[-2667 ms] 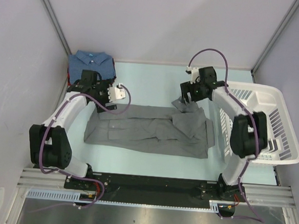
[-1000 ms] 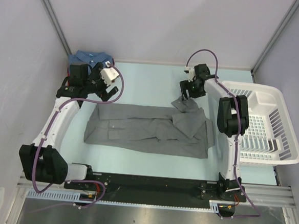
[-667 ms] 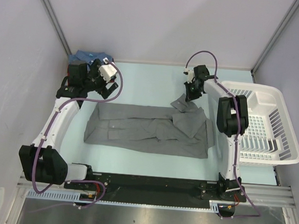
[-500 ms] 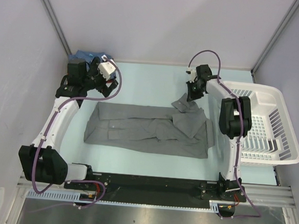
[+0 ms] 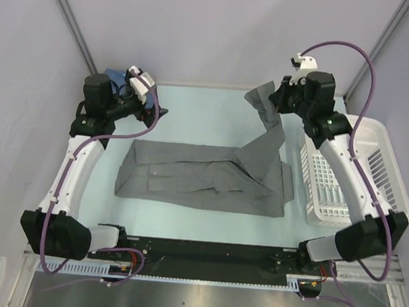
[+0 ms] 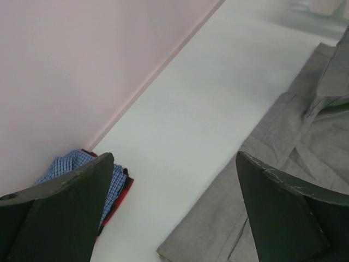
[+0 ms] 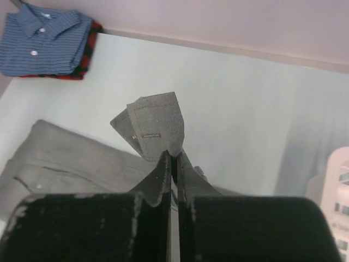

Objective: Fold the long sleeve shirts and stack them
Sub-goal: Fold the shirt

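Grey shirt [image 5: 203, 178]: it is laid flat on the surface [image 5: 207, 111], its long axis running left to right across the middle.
Sleeve [image 5: 266, 126]: it is drawn up from the shirt's right end and stretched toward the far edge, with its cuff [image 7: 155, 124] and a long stretch below it held above the surface.
Right hand [image 7: 173, 161]: it is clenched on the cuff, the cloth pinched between both fingers.
Left hand [image 5: 151, 106]: it is released, jaws wide apart with nothing between them, and hangs at the far left, near the stack.
Deciding relation: the shirt's body lies near and to the left of the right hand. The fold is judged to need the cuff carried back that way, along the long axis.
Nearer arm: the right one is at the sleeve; the left one is nearer the shirt's left end.
Stack: a blue shirt [image 7: 43, 38] is folded on top of a dark red shirt [image 7: 94, 33] in the far-left corner.
Count: three shirts, two hands and one white slatted basket [image 5: 372, 158] are seen.
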